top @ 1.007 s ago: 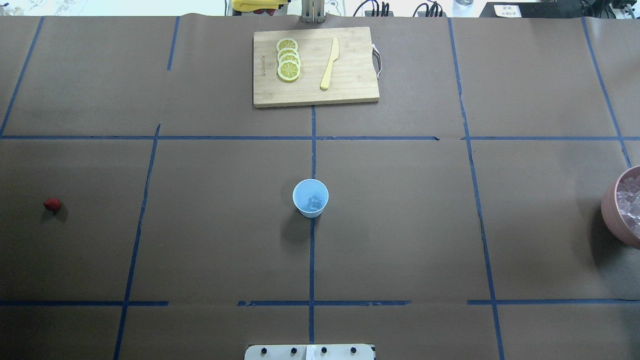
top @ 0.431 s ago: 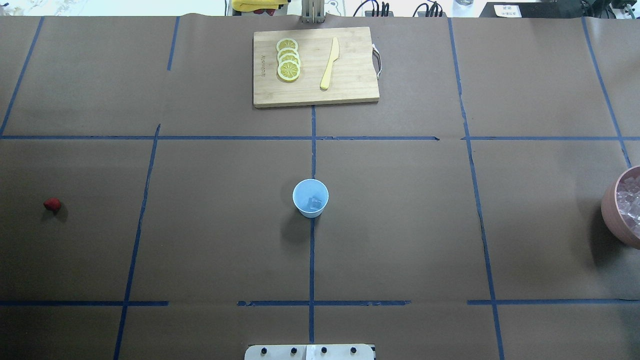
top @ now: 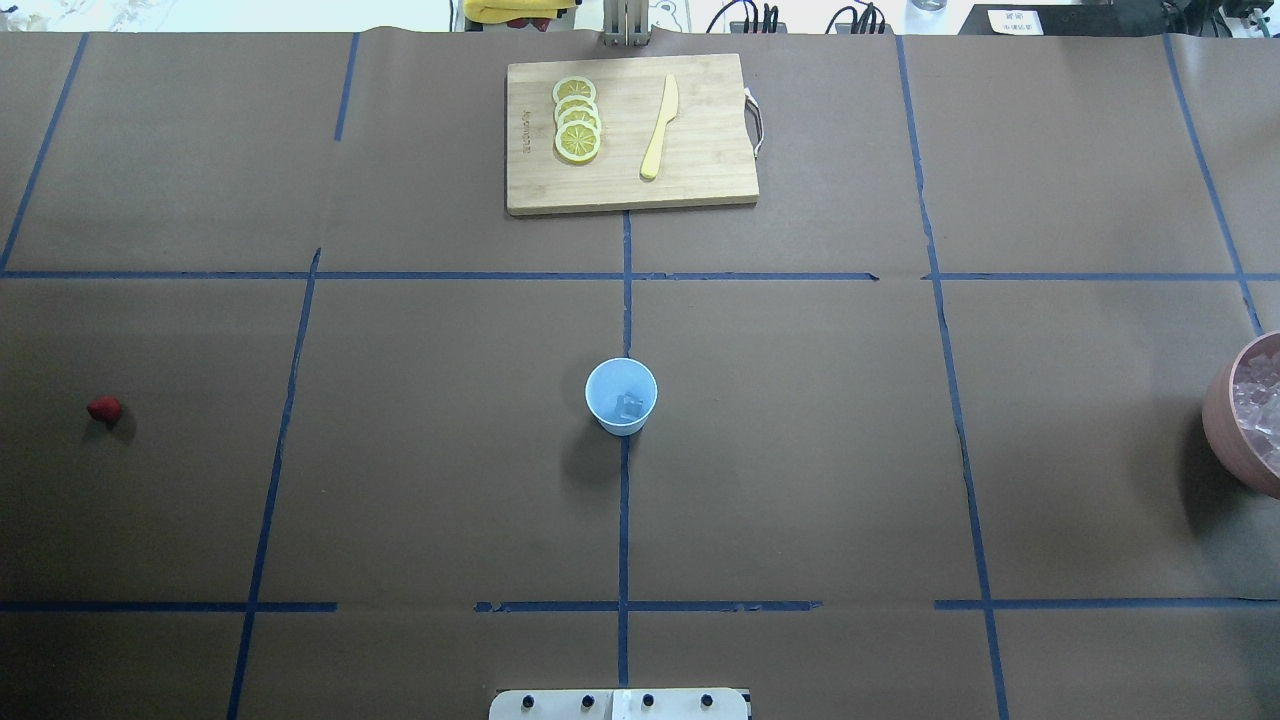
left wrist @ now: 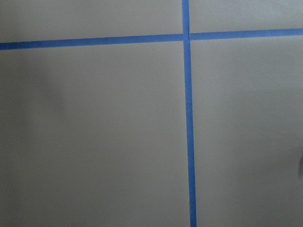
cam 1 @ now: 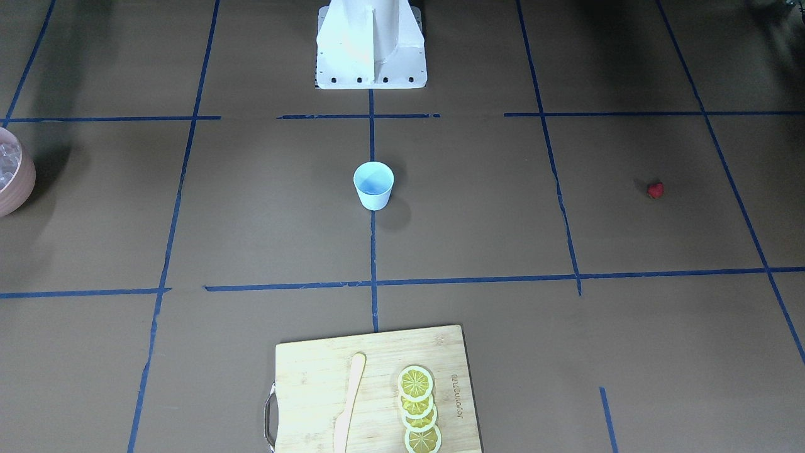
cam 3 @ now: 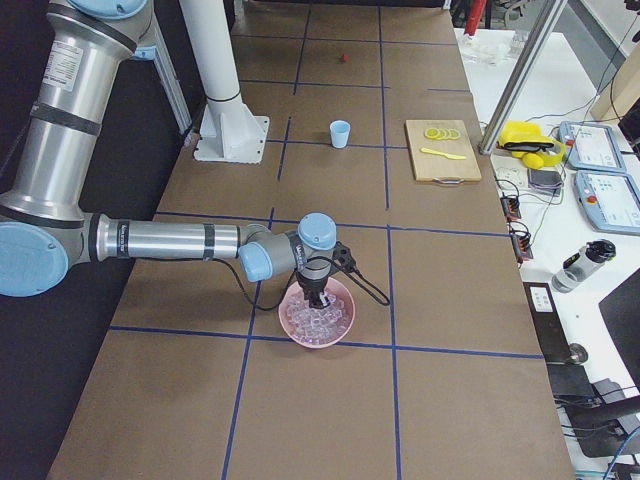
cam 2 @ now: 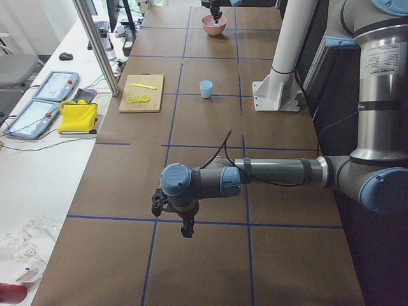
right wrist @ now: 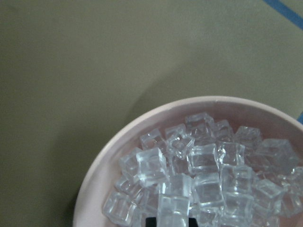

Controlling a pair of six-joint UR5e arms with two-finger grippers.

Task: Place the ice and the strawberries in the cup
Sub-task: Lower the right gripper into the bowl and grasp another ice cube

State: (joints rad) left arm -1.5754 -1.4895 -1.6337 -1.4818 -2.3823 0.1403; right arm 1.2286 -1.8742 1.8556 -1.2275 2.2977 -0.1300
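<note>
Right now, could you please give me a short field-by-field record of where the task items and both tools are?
cup: upright at table centre, at least one cube inside
ice: heaped in the pink bowl
strawberry: on the table toward the robot's left, nothing touching it
right tool: over the bowl's ice; open or shut unclear
left tool: above bare table; open or shut unclear
cutting board: holds lemon slices and knife

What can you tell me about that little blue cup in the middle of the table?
The cup is small, light blue and handleless, plastic by its look, tapering to a narrower base. It stands upright, mouth open, on the brown-covered table, right over a blue tape line. One clear ice cube lies inside. Nothing else touches it.
</note>
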